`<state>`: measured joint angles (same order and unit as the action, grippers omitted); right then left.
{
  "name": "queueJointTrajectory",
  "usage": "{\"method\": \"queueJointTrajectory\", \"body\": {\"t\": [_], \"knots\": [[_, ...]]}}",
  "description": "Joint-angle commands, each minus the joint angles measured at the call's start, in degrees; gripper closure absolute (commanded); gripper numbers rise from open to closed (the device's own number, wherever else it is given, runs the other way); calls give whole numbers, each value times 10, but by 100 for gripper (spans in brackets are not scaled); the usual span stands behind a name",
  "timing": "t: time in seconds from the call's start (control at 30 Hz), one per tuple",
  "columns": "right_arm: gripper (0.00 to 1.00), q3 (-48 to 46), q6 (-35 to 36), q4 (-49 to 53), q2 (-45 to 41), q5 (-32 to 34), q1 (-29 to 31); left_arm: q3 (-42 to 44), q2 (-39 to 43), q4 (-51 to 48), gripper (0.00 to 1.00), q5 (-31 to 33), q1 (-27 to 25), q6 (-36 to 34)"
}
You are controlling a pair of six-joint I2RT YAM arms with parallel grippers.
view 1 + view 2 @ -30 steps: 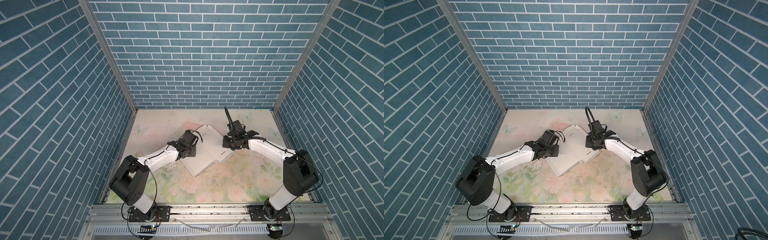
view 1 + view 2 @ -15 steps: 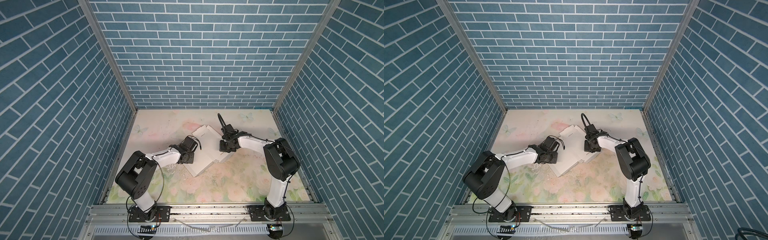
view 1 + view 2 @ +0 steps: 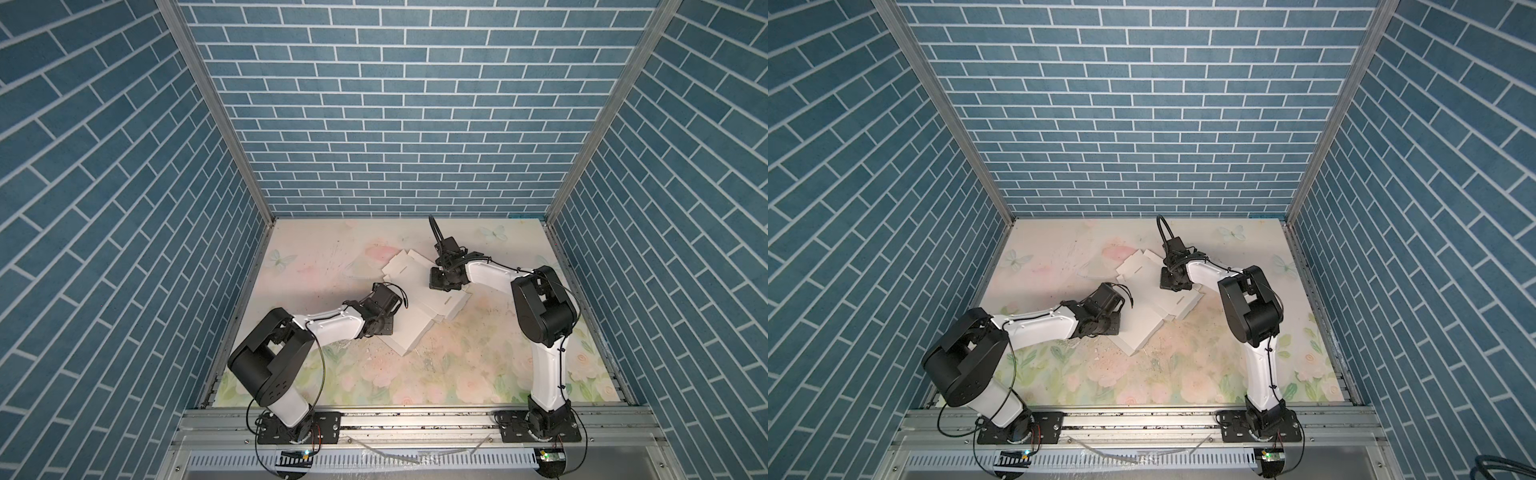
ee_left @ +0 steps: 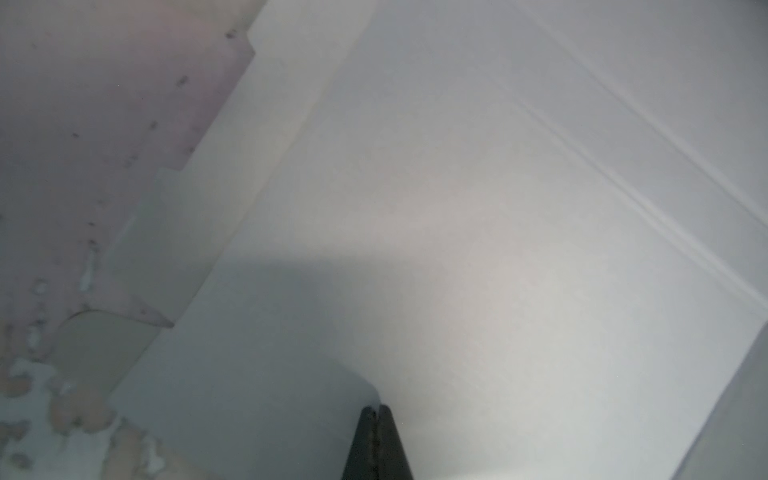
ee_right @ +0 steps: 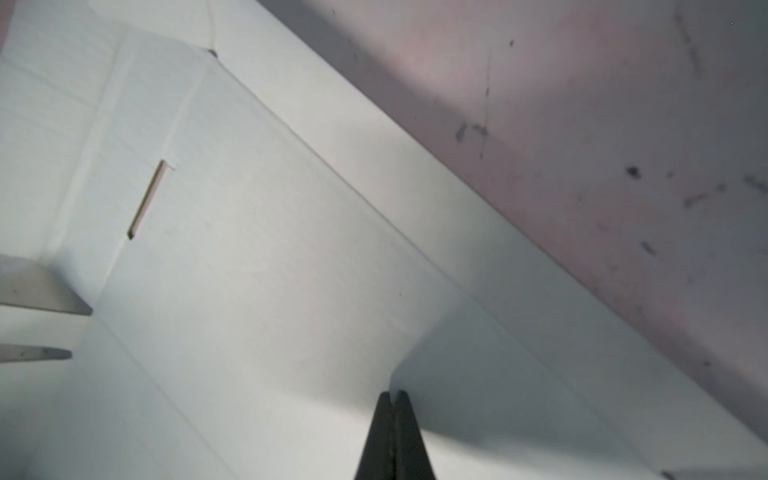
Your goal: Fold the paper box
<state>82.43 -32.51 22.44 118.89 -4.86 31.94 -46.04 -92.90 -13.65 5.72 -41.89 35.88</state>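
The paper box lies as a plain white, mostly flat die-cut sheet on the floral table. In both top views it sits near the middle of the table, set diagonally, with flaps and tabs spread at its far end and a near corner pointing toward the rail. Its surface carries only crease lines and small cut slots.

The left gripper sits at the sheet's left edge. In the left wrist view its two dark fingers are pressed together with nothing between them, their joined tip down at the white panel in its own shadow. Beside that panel, stepped tabs lie over the worn pinkish table.

The right gripper is over the sheet's far right part. In the right wrist view its fingers are likewise closed on nothing, the tip at the panel, near a long crease. A narrow slot is cut in the cardboard farther off, and a raised flap edge shows at the frame's border.

Blue brick-patterned walls enclose the table on three sides.
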Motion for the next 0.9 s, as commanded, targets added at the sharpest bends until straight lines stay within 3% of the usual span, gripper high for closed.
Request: {"method": "queueJointTrajectory", "body": {"t": [0.0, 0.23, 0.53, 0.67, 0.77, 0.87], "knots": [[99, 23, 17, 35, 30, -28, 1, 21, -21, -11, 100, -38, -44, 56], [99, 65, 38, 46, 56, -73, 2, -12, -53, 28, 100, -70, -117, 93], [90, 85, 42, 63, 8, -65, 2, -70, -6, -10, 99, -61, -118, 69], [82, 88, 37, 85, -33, -58, 1, -108, 32, -61, 82, -57, -89, 41], [69, 80, 31, 106, -77, -40, 0, -132, 65, -93, 67, -63, -42, 12], [55, 57, 19, 109, -128, -27, -3, -154, 85, -111, 40, -88, 22, -26]]}}
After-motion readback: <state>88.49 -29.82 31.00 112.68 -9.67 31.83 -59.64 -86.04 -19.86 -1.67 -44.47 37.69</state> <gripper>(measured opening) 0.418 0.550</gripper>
